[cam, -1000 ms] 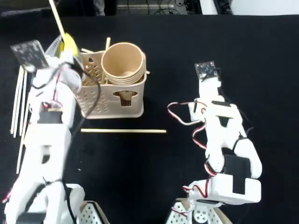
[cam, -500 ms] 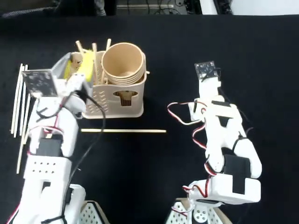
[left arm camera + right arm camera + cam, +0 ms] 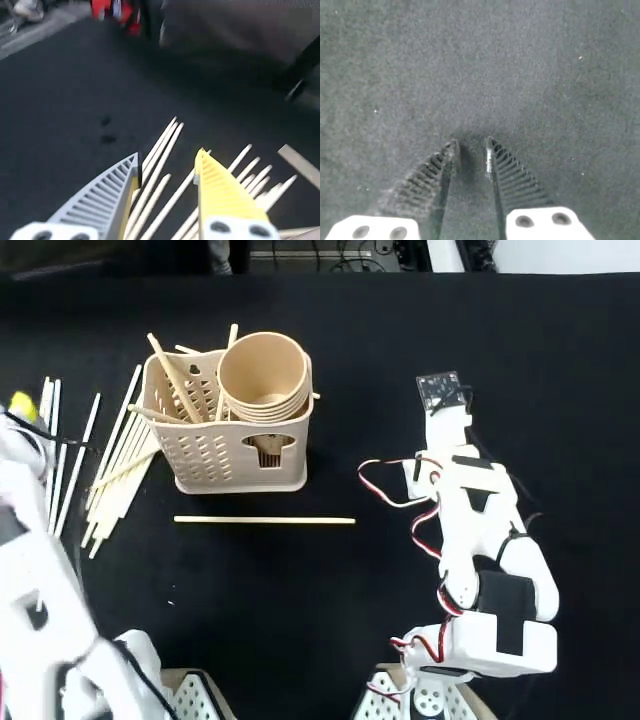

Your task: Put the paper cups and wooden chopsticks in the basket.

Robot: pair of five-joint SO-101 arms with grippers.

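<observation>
A beige slotted basket [image 3: 240, 455] holds a stack of paper cups [image 3: 263, 375] and a few wooden chopsticks [image 3: 172, 365] leaning in its left half. Several loose chopsticks [image 3: 115, 472] lie on the black table left of the basket, and more [image 3: 50, 445] lie farther left. A single chopstick [image 3: 265, 521] rests in front of the basket. My left gripper [image 3: 168, 153] is open above the far-left chopsticks [image 3: 155, 195], with nothing between its fingers; its yellow tip [image 3: 22, 405] shows at the table's left edge. My right gripper [image 3: 471, 143] rests just above bare cloth, slightly open and empty.
The right arm [image 3: 475, 530] stands folded right of the centre. Black cloth [image 3: 400, 340] covers the table, with free room between the basket and the right arm. Cables and gear line the far edge.
The left arm held a chopstick over the basket, let it go there, then swung left and back over the loose chopsticks. The right arm has not moved.
</observation>
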